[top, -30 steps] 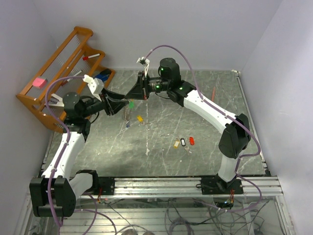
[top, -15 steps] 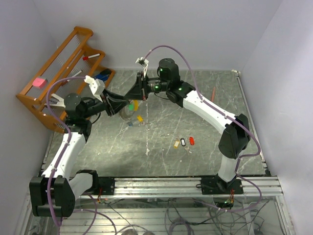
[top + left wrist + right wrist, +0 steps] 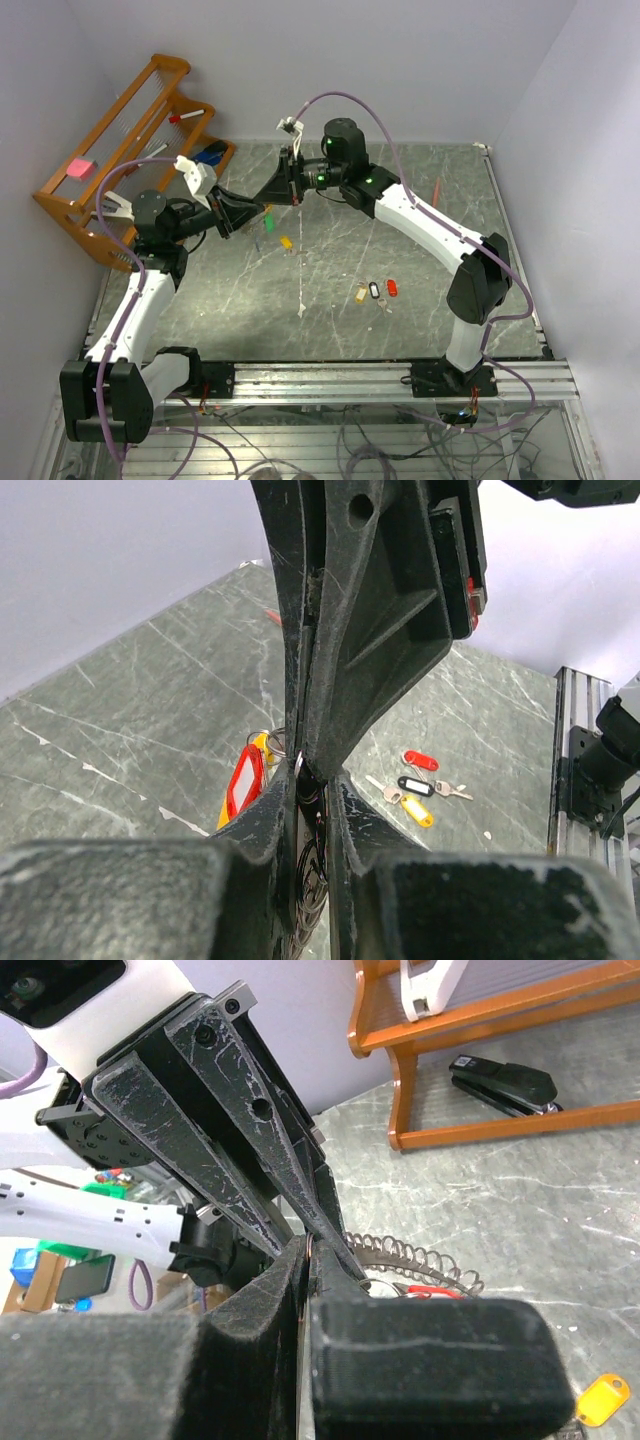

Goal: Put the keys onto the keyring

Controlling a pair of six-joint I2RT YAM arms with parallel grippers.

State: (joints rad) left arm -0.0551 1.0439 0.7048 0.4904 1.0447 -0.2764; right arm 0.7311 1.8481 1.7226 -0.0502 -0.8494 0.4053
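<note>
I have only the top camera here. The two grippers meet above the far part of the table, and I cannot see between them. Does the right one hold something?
Observer: Yes. In the right wrist view the right fingers are shut on a thin orange edge, most likely the keyring.
Operator: And the left fingers?
Observer: The left wrist view shows the left fingers narrowly apart, with wire loops in the gap; a firm grip I cannot confirm.
Operator: Is any key near them?
Observer: A red tag with a white window sits just beside them, a yellow tag behind it.
</note>
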